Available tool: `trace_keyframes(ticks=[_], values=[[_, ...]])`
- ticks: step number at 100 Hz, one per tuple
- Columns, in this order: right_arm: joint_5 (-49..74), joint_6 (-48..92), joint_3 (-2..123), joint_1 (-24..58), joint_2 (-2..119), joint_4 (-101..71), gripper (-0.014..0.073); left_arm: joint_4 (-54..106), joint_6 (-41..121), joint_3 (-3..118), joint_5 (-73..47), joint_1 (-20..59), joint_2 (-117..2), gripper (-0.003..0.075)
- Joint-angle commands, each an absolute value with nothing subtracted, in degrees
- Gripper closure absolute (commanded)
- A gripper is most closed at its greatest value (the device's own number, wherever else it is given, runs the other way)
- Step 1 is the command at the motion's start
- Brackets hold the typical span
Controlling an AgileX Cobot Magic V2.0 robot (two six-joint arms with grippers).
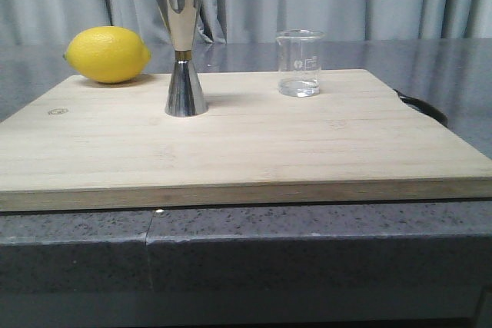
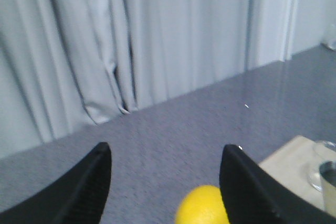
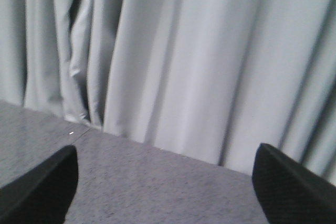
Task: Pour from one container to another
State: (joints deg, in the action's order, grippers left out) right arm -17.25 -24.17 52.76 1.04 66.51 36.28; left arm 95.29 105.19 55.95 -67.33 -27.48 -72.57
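- The pour was already over, as far as I could judge: the glass beaker [image 1: 299,64] stood upright on the wooden board [image 1: 254,151], a little clear liquid in its bottom.
- The steel jigger [image 1: 181,46] stood upright, well apart to its left, lemon [image 1: 107,54] beyond.
- Left gripper [image 2: 165,179] gaped empty above the lemon; right gripper [image 3: 165,184] likewise wide, empty.
- Grasp, carry and tilt were all done.

The beaker [image 1: 299,64] carries faint white printed marks, too small to read; a small round stamp on the board [image 1: 58,111] is equally illegible.
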Motion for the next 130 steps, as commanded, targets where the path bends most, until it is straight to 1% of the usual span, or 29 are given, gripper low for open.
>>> trace_keyframes(ticks=[1, 7, 12, 22, 35, 48, 50, 66, 76, 84, 91, 103, 110, 120, 130], values=[[-13.71, -23.58, 54.72, 0.00, 58.55, 35.11, -0.0010, 102.63, 102.06, 57.13, -72.02, -30.43, -67.92, 0.0316], [-9.46, -23.58, 54.60, 0.12, 54.38, 35.70, 0.0004, 104.33, 98.21, 57.13, -72.02, -30.97, -67.32, 0.0335], [-8.24, -23.58, 54.60, 0.12, 51.39, 36.41, 0.0032, 105.48, 94.84, 57.13, -72.02, -30.97, -67.16, 0.0361], [-6.45, -23.58, 54.18, 0.12, 46.42, 36.84, 0.0129, 105.59, 92.29, 57.13, -72.02, -30.85, -66.19, 0.0438], [-4.89, -23.58, 53.46, 0.12, 42.14, 38.32, 0.0268, 104.97, 92.29, 57.13, -72.02, -30.74, -63.10, 0.0570], [-4.89, -23.58, 52.15, 0.12, 41.68, 40.13, 0.0405, 104.86, 92.00, 57.13, -72.02, -29.40, -60.89, 0.0725], [-4.89, -23.58, 52.13, 0.12, 41.84, 40.13, 0.0427, 104.72, 92.00, 57.13, -72.02, -28.86, -60.53, 0.0739], [-5.00, -23.58, 51.89, 0.12, 43.59, 40.13, 0.0591, 103.94, 92.00, 57.13, -71.00, -22.32, -57.34, 0.0739], [-5.06, -23.58, 51.89, 0.12, 44.75, 40.13, 0.0659, 102.79, 92.00, 57.13, -70.01, -16.72, -54.88, 0.0740], [-4.96, -23.71, 51.77, 0.12, 45.11, 39.92, 0.0664, 100.48, 91.68, 57.13, -68.03, -12.13, -52.10, 0.0740], [-4.96, -23.71, 51.77, 0.12, 44.95, 39.79, 0.0664, 96.42, 89.51, 57.13, -63.96, -9.38, -48.90, 0.0740], [-5.28, -23.71, 51.22, 0.12, 43.63, 39.56, 0.0664, 87.48, 84.56, 57.13, -54.54, -7.95, -41.46, 0.0740], [-6.57, -23.71, 49.84, 0.12, 42.46, 39.56, 0.0664, 83.22, 80.80, 56.86, -46.75, -7.95, -36.69, 0.0740], [-8.54, -23.71, 46.99, 0.23, 40.91, 39.56, 0.0664, 78.29, 74.82, 55.09, -30.48, -7.95, -30.34, 0.0740], [-8.78, -23.71, 43.88, 0.23, 39.50, 39.56, 0.0664, 76.46, 74.49, 50.77, -16.82, -7.95, -24.90, 0.0740]])
